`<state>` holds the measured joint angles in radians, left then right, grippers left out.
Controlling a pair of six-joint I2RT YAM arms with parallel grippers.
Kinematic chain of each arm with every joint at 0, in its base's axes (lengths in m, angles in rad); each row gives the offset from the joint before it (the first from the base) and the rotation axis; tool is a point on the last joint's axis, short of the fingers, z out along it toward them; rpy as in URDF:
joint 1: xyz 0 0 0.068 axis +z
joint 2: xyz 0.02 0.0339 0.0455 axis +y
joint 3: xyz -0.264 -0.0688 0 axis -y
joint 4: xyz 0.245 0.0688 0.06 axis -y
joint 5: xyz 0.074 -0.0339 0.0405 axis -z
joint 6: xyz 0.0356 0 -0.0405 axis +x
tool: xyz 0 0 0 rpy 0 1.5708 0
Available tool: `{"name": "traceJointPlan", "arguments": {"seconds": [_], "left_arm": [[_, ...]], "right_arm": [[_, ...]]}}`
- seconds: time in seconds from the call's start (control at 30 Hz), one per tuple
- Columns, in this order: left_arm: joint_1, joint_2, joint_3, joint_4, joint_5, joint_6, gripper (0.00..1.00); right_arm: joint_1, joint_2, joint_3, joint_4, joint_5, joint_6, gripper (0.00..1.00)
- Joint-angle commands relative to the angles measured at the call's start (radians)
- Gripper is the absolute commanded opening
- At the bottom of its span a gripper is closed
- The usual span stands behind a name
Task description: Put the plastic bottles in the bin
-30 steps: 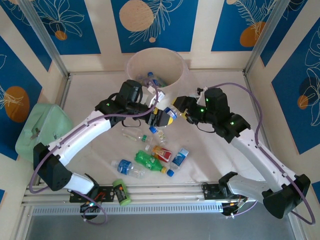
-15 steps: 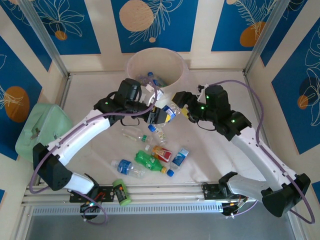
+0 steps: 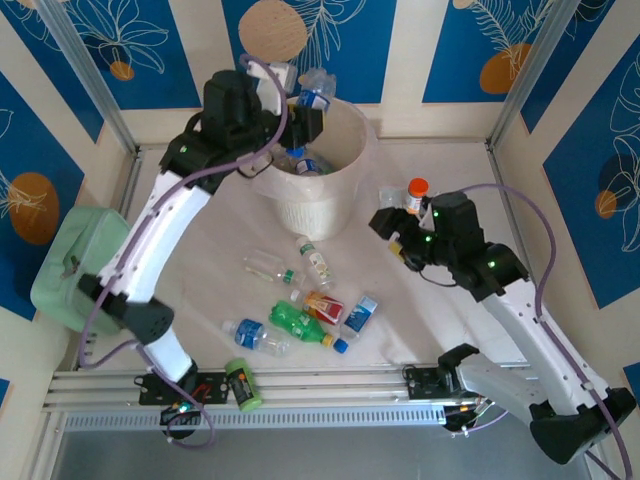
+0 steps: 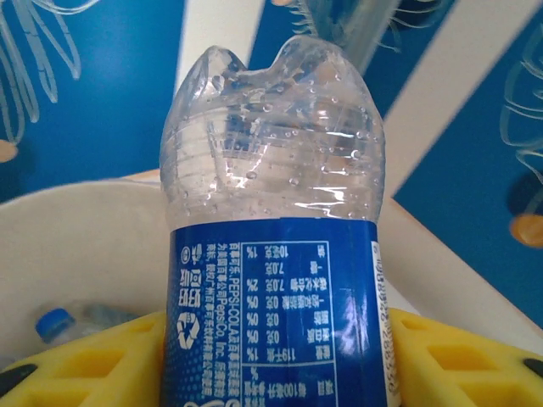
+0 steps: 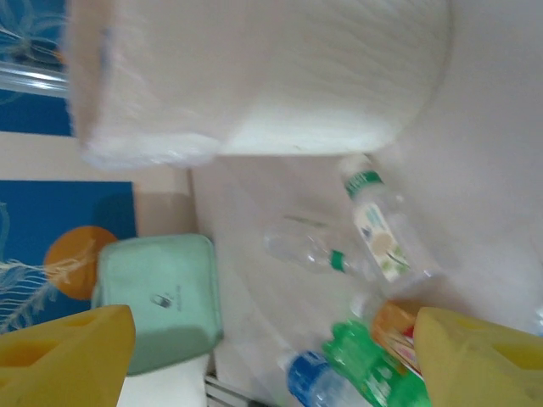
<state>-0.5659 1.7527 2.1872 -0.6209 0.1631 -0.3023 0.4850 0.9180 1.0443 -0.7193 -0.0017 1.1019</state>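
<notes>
The left gripper (image 3: 306,100) is at the top middle of the overhead view, right over the bin (image 3: 345,135). Its yellow fingers (image 4: 76,365) squeeze a clear bottle with a blue label (image 4: 271,254) from both sides. More bottles (image 3: 300,162) lie inside the bin. The right gripper (image 3: 388,222) is just right of the bin, its fingers (image 5: 64,352) spread wide with nothing between them. A green bottle (image 3: 298,322) and a red-labelled bottle (image 3: 322,305) lie with others on the table (image 3: 230,230), lower middle.
</notes>
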Motion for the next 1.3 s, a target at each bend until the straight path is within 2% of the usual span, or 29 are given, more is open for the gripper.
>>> {"name": "traceJointPlan", "arguments": {"seconds": [0.0, 0.1, 0.33, 0.43, 0.5, 0.57, 0.77, 0.93, 1.1, 1.27], "left_arm": [[0.034, 0.144, 0.143, -0.131, -0.054, -0.061, 0.54], [0.048, 0.228, 0.240, -0.171, -0.054, -0.067, 0.53], [0.058, 0.292, 0.241, -0.246, -0.069, -0.054, 0.54], [0.058, 0.292, 0.219, -0.241, -0.046, -0.065, 0.64], [0.058, 0.288, 0.211, -0.230, -0.025, -0.075, 0.76], [0.057, 0.280, 0.210, -0.221, -0.022, -0.077, 0.84], [0.057, 0.211, 0.186, -0.195, -0.047, -0.064, 0.91], [0.057, 0.025, -0.023, -0.063, -0.036, -0.076, 0.93], [0.057, -0.217, -0.348, 0.103, 0.023, -0.133, 0.94], [0.057, -0.414, -0.638, 0.224, 0.099, -0.185, 0.95]], "right_arm": [[0.070, -0.018, -0.015, -0.194, 0.103, -0.012, 0.85], [0.138, -0.014, -0.039, -0.317, 0.169, 0.027, 0.84], [0.248, -0.019, -0.157, -0.430, 0.194, 0.177, 0.82], [0.265, 0.004, -0.193, -0.427, 0.187, 0.225, 0.82], [0.265, 0.041, -0.200, -0.425, 0.184, 0.237, 0.82], [0.265, 0.082, -0.193, -0.411, 0.183, 0.236, 0.82], [0.264, 0.198, -0.196, -0.283, 0.158, 0.253, 0.82], [0.260, 0.308, -0.172, -0.193, 0.166, 0.264, 0.82], [0.256, 0.450, -0.116, -0.189, 0.181, 0.260, 0.82], [0.247, 0.528, -0.121, -0.133, 0.170, 0.259, 0.83]]}}
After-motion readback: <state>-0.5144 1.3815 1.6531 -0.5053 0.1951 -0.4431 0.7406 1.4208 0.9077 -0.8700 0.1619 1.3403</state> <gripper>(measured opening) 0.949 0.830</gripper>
